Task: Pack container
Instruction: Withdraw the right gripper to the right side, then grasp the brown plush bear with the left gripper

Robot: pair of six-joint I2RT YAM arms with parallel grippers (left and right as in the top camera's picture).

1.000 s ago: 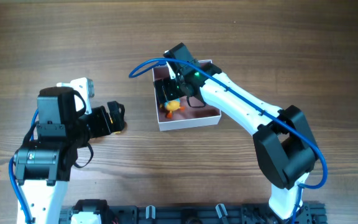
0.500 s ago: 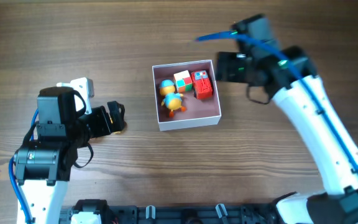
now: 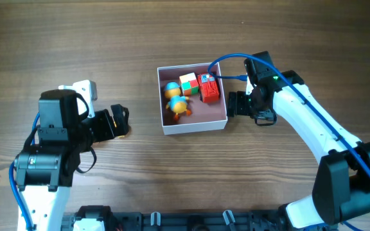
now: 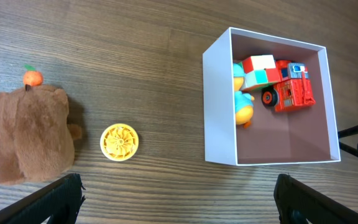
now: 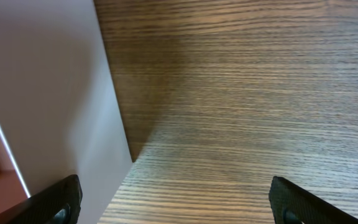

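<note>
The container (image 3: 195,126), a white-walled box with a pink floor, sits mid-table. It holds a blue and orange duck toy (image 3: 176,101), a coloured cube (image 3: 188,83) and a red fire truck (image 3: 209,88). My right gripper (image 3: 234,104) is open and empty, just outside the container's right wall (image 5: 55,93), low over the table (image 5: 179,208). My left gripper (image 3: 117,122) is open and empty, to the left of the container (image 4: 219,106), with its fingers (image 4: 179,205) wide apart above bare wood.
In the left wrist view a brown plush bear (image 4: 30,134) with a small orange on its head lies at the left. A yellow disc (image 4: 119,142) lies between it and the container. In the overhead view my left arm mostly hides both.
My right gripper left the inside of the container, swung out to the right, then came back to the container's right wall. The toys stayed in the box. The left arm has not moved.
</note>
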